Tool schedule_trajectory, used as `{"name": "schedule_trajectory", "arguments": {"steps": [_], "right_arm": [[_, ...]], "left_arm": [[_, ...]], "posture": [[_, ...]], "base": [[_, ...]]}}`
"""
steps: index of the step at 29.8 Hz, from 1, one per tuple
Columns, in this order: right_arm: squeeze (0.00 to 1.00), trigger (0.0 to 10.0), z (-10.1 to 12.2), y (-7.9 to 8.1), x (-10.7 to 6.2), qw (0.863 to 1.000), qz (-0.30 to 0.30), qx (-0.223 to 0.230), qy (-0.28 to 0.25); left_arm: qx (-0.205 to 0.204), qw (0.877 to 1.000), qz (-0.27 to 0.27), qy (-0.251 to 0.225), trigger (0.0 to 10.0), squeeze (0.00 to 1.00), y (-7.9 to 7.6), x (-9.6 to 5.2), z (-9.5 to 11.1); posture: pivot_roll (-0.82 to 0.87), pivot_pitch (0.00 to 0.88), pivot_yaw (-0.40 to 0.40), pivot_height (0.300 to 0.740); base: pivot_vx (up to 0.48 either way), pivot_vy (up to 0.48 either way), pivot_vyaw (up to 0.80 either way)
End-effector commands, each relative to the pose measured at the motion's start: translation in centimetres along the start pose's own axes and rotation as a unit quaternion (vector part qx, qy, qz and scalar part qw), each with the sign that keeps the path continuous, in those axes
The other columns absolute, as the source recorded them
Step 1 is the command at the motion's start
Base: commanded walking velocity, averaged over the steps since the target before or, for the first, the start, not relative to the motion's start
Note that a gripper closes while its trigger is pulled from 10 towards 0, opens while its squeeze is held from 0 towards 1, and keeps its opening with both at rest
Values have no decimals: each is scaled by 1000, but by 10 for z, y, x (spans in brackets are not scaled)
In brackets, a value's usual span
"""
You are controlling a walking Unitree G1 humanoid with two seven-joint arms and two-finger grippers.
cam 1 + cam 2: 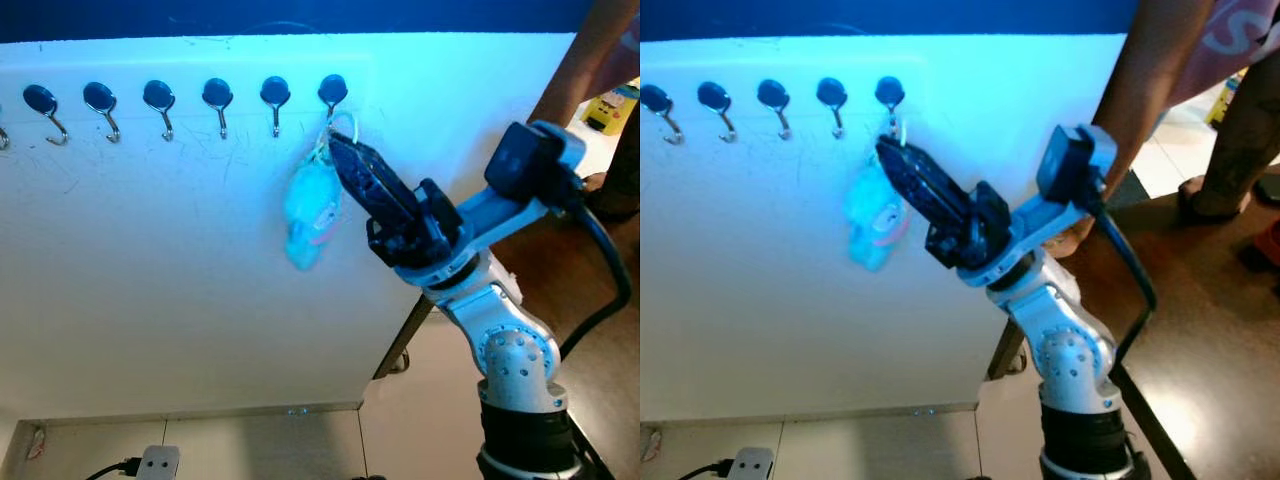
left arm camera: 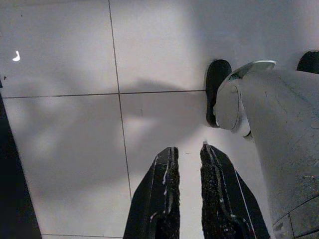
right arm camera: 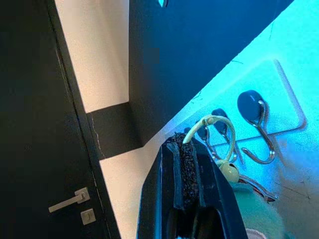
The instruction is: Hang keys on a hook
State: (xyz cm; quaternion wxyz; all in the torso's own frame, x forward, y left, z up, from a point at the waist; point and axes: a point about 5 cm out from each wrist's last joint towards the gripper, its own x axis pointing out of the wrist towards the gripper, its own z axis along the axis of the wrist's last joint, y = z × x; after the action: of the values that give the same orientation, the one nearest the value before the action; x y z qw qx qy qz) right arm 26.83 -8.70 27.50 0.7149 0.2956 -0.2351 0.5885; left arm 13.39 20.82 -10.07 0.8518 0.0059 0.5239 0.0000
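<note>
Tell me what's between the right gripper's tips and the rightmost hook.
The pale key ring, pinched by the right gripper, reaches toward the rightmost hook; the right wrist view shows it. The plush keychain dangles below.

White wall panel (image 1: pixel 180 280) fills most of the head views, lit with a cyan cast near its top; fine scratches on its face. Dark blue band (image 1: pixel 300 15) runs above it. Pale tiled floor (image 2: pixel 65 124) with thin dark grout lines. Power strip (image 1: pixel 157 462) with black cord lies at the panel's foot. Dark glossy floor (image 1: pixel 1220 330) to the right, a person's legs (image 1: pixel 1240 130) standing there. Dark door (image 3: pixel 40 149) with a metal lever handle (image 3: pixel 69 200).
</note>
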Motion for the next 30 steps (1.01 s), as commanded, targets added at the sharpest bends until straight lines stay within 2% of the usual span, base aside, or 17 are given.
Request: {"name": "schedule_trajectory", "arguments": {"steps": [1,16,20,30], "right_arm": [[0,10000,3,-1,2,1000,-4,-5,-2],[0,10000,6,-10,-6,998,-57,-23,13],[0,10000,8,-12,-15,996,-83,-28,13],[0,10000,3,-20,-27,989,-139,-36,33]], "left_arm": [[-3,1000,-11,22,10000,0,-5,-1,-14],[-1,1000,-14,16,10000,0,-5,-1,-10],[2,1000,-14,18,10000,0,-4,-1,-12],[3,1000,-13,18,10000,0,-2,-1,-10]], "posture": [[-69,57,82,740],[-77,62,89,740],[-82,63,92,740],[-82,62,91,740]], "base": [[0,0,0],[0,0,0],[0,0,0],[0,0,0]]}}
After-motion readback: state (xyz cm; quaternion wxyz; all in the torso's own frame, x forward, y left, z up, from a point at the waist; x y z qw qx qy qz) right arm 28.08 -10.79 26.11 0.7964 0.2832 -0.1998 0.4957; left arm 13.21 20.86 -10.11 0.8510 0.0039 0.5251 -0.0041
